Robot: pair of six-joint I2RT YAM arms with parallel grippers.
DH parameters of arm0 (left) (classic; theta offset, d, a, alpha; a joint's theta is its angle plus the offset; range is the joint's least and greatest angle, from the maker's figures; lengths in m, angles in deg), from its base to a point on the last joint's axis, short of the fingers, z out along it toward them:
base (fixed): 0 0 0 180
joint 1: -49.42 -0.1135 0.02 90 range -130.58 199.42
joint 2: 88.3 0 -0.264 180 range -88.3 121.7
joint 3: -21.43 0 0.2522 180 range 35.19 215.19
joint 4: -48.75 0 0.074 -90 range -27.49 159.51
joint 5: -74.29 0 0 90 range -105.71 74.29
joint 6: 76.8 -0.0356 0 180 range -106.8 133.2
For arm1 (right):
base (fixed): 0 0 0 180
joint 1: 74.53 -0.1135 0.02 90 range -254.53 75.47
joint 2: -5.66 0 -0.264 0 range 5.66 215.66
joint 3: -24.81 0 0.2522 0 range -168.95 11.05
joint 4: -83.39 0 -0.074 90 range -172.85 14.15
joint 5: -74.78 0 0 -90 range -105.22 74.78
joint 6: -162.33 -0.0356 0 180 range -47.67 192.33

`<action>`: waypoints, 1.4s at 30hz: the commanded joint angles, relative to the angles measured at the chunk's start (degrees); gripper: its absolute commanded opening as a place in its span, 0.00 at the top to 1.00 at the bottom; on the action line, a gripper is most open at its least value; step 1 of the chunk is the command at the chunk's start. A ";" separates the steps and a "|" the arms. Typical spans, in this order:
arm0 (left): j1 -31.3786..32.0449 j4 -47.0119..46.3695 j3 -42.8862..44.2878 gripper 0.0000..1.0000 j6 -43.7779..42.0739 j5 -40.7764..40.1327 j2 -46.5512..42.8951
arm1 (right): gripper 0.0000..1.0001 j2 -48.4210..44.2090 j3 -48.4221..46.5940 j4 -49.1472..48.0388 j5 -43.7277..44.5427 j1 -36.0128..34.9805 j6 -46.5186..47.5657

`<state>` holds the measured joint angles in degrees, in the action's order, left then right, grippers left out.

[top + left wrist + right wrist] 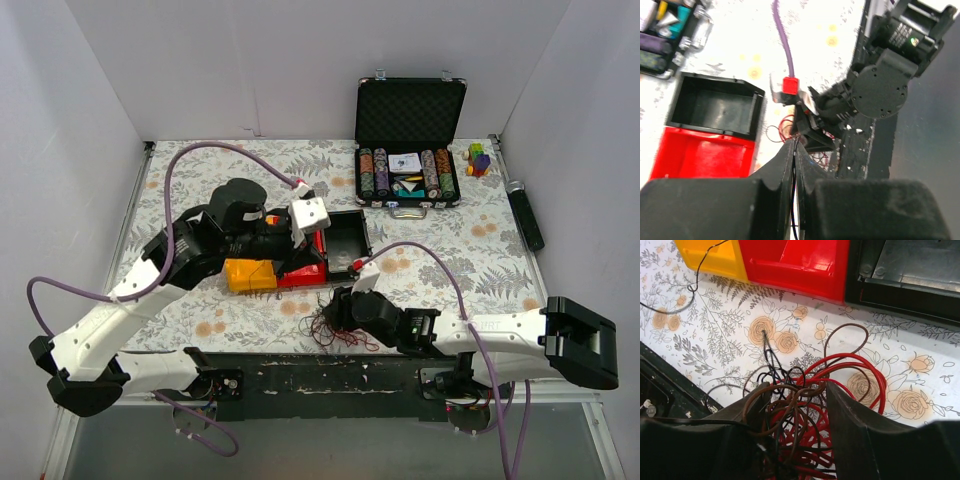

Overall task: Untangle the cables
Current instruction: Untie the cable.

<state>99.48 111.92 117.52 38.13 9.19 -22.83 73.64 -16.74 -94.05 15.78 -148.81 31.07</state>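
Note:
The cables (338,331) lie in a fist-sized tangle of red, brown and black strands near the table's front edge. My right gripper (799,390) stands open around this tangle (805,415), with loops lying loosely between its fingers and a red loop (875,375) spilling to the right. My left gripper (796,143) is shut on a thin black cable (792,200) that runs down between its fingers, its tip high above the tangle (776,131) and the right gripper (812,136). One loose black strand (692,287) trails off toward the yellow bin.
Just behind the tangle stand a yellow bin (250,273), a red bin (302,272) and an open black box (345,238). An open poker chip case (408,170), coloured blocks (480,158) and a black tool (527,215) are at the back right. A black strip (330,375) edges the front.

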 commanded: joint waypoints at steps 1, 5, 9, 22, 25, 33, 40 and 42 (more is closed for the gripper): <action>-0.05 -8.61 10.21 1.00 -0.58 -5.55 -2.89 | 0.44 1.10 5.02 3.56 -1.03 -0.08 -2.95; -0.05 -13.89 14.08 1.00 -2.51 -9.34 -3.51 | 0.43 1.88 6.17 3.03 -1.65 -0.07 -3.92; -0.05 -18.02 18.83 1.00 -4.71 -11.80 -3.07 | 0.44 3.38 6.08 3.73 -2.09 -0.16 -4.80; -0.05 -23.93 30.87 1.00 -11.75 -16.83 0.44 | 0.46 5.93 9.25 2.94 -4.37 -0.07 -9.28; -0.05 -22.60 30.44 1.00 -11.39 -15.24 0.01 | 0.48 6.11 9.25 3.46 -4.55 -0.07 -9.37; -0.05 -9.26 26.86 1.00 -12.80 -5.41 -0.34 | 0.37 -4.14 6.97 7.50 -3.67 -1.39 -3.41; -0.05 -11.35 9.97 1.00 -12.18 -3.90 -6.58 | 0.28 -14.63 -1.73 12.77 -3.84 -1.39 6.00; -0.05 -11.53 6.99 1.00 -12.36 -3.81 -7.55 | 0.28 -15.51 -3.23 13.05 -5.51 -1.39 7.58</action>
<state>99.53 102.59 128.95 26.42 3.73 -28.66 60.35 -14.88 -84.21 11.71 -149.92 32.64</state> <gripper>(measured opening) 0.010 0.722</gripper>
